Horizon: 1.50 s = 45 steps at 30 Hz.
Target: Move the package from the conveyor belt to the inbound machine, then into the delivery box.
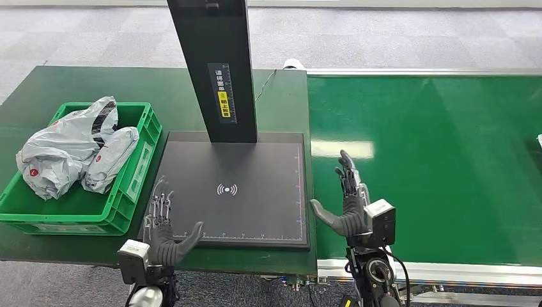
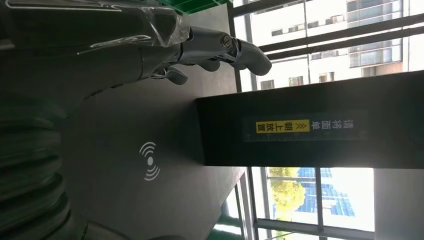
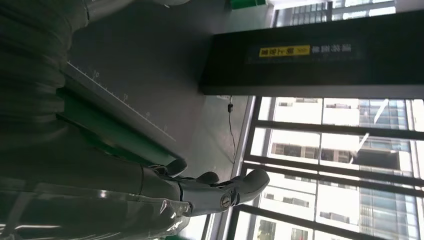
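Right hand (image 1: 350, 201) spread wide and empty, palm turned inward, poised over the near edge of the conveyor belt (image 1: 434, 166), just beside the inbound machine's scan plate (image 1: 255, 217). Left hand (image 1: 165, 225) likewise fully open, nothing in it, hanging over the plate's near left corner, thumb pointing toward the middle.

No package within reach on the belt. Only a pale sliver (image 1: 539, 141) at the belt's far right edge, probably the incoming package (too little showing to be sure). Step in hand, by the look of it: waiting and readying for the pick-up.

To do it well:
- Hold the right hand low and open over the belt, and close only once the parcel lies between thumb and fingers.
- Expect a soft, slippery bag like the grey mailers (image 1: 64, 150) already lying in the green delivery box (image 1: 137, 173), so grasp the bulk, not a loose corner.
- Lift clear of the plate's raised edge before crossing over.
- Set down near the wireless symbol (image 1: 226, 189), short of the black scanner column (image 1: 214, 70).
- Keep the left hand off the plate's centre to leave landing room, yet near enough to take the parcel on toward the box at the left.
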Each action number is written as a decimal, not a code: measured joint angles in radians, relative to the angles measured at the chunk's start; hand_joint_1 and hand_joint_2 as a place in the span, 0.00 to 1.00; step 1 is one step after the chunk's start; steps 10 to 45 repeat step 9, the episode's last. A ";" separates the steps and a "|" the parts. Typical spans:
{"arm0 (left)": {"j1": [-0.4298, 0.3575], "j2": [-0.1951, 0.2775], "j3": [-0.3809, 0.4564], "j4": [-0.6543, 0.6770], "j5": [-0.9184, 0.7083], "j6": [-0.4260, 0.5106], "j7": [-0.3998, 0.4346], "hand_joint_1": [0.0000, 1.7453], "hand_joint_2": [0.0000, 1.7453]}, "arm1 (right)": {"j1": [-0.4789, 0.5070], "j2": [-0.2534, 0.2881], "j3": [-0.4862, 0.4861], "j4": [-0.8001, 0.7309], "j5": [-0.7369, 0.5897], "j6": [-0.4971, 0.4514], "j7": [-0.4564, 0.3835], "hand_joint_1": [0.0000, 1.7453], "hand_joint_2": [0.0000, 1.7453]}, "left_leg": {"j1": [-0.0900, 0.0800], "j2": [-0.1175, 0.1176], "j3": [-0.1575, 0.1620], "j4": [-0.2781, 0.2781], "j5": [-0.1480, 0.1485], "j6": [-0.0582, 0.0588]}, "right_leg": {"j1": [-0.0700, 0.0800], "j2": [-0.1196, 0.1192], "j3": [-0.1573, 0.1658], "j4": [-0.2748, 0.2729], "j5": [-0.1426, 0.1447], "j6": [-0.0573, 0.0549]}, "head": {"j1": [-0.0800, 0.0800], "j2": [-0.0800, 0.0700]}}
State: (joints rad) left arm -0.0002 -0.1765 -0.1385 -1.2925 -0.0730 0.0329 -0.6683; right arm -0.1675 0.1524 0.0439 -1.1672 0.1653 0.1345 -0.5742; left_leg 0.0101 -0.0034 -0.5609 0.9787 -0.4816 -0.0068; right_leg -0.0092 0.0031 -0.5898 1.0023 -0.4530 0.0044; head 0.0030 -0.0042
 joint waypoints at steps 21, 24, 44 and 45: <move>0.023 -0.037 0.002 0.027 -0.035 -0.029 0.014 0.00 1.00 | -0.014 -0.010 0.064 0.053 0.076 0.000 0.001 0.00 1.00 | 0.000 -0.001 0.000 0.000 0.000 0.000 | 0.000 0.000 0.000 0.000 0.000 0.000 | 0.000 0.000; 0.023 -0.037 0.002 0.027 -0.035 -0.029 0.014 0.00 1.00 | -0.014 -0.010 0.064 0.053 0.076 0.000 0.001 0.00 1.00 | 0.000 -0.001 0.000 0.000 0.000 0.000 | 0.000 0.000 0.000 0.000 0.000 0.000 | 0.000 0.000; 0.023 -0.037 0.002 0.027 -0.035 -0.029 0.014 0.00 1.00 | -0.014 -0.010 0.064 0.053 0.076 0.000 0.001 0.00 1.00 | 0.000 -0.001 0.000 0.000 0.000 0.000 | 0.000 0.000 0.000 0.000 0.000 0.000 | 0.000 0.000; 0.023 -0.037 0.002 0.027 -0.035 -0.029 0.014 0.00 1.00 | -0.014 -0.010 0.064 0.053 0.076 0.000 0.001 0.00 1.00 | 0.000 -0.001 0.000 0.000 0.000 0.000 | 0.000 0.000 0.000 0.000 0.000 0.000 | 0.000 0.000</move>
